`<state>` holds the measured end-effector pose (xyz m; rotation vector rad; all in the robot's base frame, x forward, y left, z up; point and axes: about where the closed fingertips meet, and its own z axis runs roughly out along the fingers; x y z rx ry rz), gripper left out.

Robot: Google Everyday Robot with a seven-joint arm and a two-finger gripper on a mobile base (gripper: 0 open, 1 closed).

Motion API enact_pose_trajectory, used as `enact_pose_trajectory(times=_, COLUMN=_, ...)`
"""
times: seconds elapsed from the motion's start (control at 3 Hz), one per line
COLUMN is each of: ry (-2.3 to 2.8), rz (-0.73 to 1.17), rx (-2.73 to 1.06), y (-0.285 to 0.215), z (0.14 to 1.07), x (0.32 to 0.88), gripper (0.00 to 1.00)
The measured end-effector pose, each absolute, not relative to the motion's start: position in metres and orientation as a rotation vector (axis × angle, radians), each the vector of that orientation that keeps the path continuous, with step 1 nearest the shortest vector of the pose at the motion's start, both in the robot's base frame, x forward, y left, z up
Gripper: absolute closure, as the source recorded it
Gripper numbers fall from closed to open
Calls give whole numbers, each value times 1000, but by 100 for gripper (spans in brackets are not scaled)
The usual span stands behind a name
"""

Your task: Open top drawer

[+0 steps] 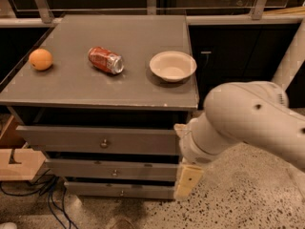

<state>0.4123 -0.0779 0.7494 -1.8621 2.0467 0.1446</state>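
Observation:
The top drawer (pixel 66 138) is the widest grey front of three under the cabinet's top, with a small round metal knob (pixel 104 143) at its centre. Its front stands a little forward of the dark gap under the cabinet top. My gripper (pixel 187 181) hangs from the big white arm (pixel 248 118) at the cabinet's right front corner. It is below the top drawer's right end, level with the two lower drawers, and well to the right of the knob.
On the grey cabinet top (pixel 133 85) lie an orange (pixel 41 59), a crushed red can (pixel 106 60) and a white bowl (pixel 172 66). Two slimmer drawers (pixel 95 168) sit below. A cardboard box (pixel 12 156) and cables (pixel 43 197) are at the left, a dark cabinet (pixel 233 56) at the right.

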Motion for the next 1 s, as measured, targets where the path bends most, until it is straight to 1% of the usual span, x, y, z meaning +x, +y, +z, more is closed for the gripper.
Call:
enact_pose_trajectory(times=0.67, ry=1973, rz=173, rx=-1926, y=-46, z=715, x=444, gripper=0)
enact_pose_trajectory(times=1.0, ry=1961, rz=185, rx=-1928, y=-40, z=704, x=456, gripper=0)
